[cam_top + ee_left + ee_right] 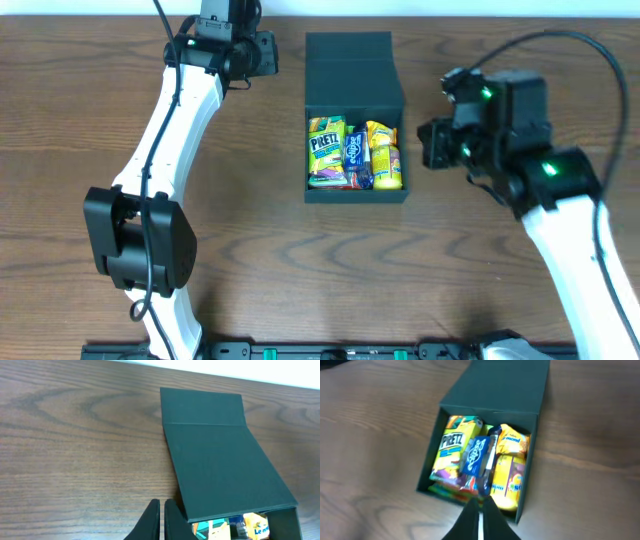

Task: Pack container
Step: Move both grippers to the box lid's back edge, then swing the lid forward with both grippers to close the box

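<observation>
**Item 1 — left end effector** [162, 504]. The fingers are pressed together with nothing between them. It stands over bare bench [70, 110] just beside the left edge of the lid, toward the far side. It is judged to be held clear of the box so that the lid can be reached from that edge. From overhead the fingertips are lost under the wrist housing [222, 48].

**Item 2 — container** [356, 195]. This is a dark square box at the middle of the bench, between the two arms, and it is open.
- The hinged lid [349, 68] lies folded back on the far side, which leaves the cavity free for loading.
- Contents, left to right: a green-yellow Pretz box [325, 146], a blue packet [357, 152] set on edge, and yellow packets [386, 165].
- They sit side by side and fill the cavity, so packing looks largely done; closing the lid appears to be the step left.
- Anything beneath the top layer is hidden.
- A reddish wrapper edge [340, 182] shows at the front but cannot be identified.
- The left wrist view cuts off the near part of the box.

**Item 3 — right end effector** [480, 502]. The fingers are together and empty. From overhead it is near the right wall of the container and apart from it, pointing at the box. The right wrist view is soft, but "Pretz" and "mond" can be read.
</observation>
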Available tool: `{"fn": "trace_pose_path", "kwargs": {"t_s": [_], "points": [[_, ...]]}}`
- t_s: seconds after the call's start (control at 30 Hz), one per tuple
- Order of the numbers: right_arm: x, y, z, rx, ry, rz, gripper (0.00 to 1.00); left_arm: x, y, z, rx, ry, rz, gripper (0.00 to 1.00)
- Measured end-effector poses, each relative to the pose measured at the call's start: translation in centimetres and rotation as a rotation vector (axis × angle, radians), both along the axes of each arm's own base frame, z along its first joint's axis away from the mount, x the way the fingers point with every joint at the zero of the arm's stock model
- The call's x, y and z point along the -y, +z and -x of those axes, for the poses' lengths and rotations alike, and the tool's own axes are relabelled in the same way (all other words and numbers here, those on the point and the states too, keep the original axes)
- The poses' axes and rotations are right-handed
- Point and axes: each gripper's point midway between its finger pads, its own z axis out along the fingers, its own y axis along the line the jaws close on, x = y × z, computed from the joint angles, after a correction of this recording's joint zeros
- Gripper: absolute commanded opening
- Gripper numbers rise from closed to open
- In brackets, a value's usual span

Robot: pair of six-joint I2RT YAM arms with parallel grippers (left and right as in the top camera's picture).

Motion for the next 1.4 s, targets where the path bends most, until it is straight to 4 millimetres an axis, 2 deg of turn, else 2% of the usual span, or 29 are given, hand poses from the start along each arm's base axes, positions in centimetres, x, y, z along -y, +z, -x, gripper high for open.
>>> {"fn": "trace_pose_path", "kwargs": {"t_s": [0.13, 0.23, 0.4, 0.63, 0.8, 0.93, 1.13, 1.23, 1.4], "points": [[-0.7, -2.2, -3.3, 0.002, -0.012, -0.008, 0.01, 0.1, -0.1, -0.1, 0.002, -0.001, 0.002, 0.06], [-0.4, -3.6, -5.6, 0.002, -0.045, -0.024, 0.01, 0.5, -1.1, -0.8, 0.0, -0.014, 0.017, 0.06], [1.3, -6.7, -8.4, -0.057, -0.143, -0.09, 0.02, 1.7, -4.7, -2.1, -0.039, -0.039, 0.061, 0.06], [3.8, -11.6, -12.4, -0.137, -0.234, -0.263, 0.02, 3.0, -9.7, -2.2, -0.149, -0.038, 0.139, 0.06], [4.7, -15.3, -14.1, -0.199, -0.274, -0.385, 0.02, 3.9, -12.8, -2.5, -0.226, -0.037, 0.197, 0.06], [4.4, -18.4, -15.1, -0.252, -0.286, -0.488, 0.01, 4.6, -15.0, -3.1, -0.294, -0.027, 0.267, 0.06], [3.4, -20.7, -15.6, -0.302, -0.28, -0.58, 0.02, 5.0, -16.9, -3.6, -0.365, -0.018, 0.377, 0.05], [3.1, -21.2, -16.3, -0.315, -0.277, -0.611, 0.02, 5.2, -17.4, -3.3, -0.394, -0.019, 0.414, 0.05], [2.4, -20.9, -18.3, -0.308, -0.247, -0.649, 0.02, 6.4, -16.6, -3.4, -0.384, -0.061, 0.464, 0.06]]}}
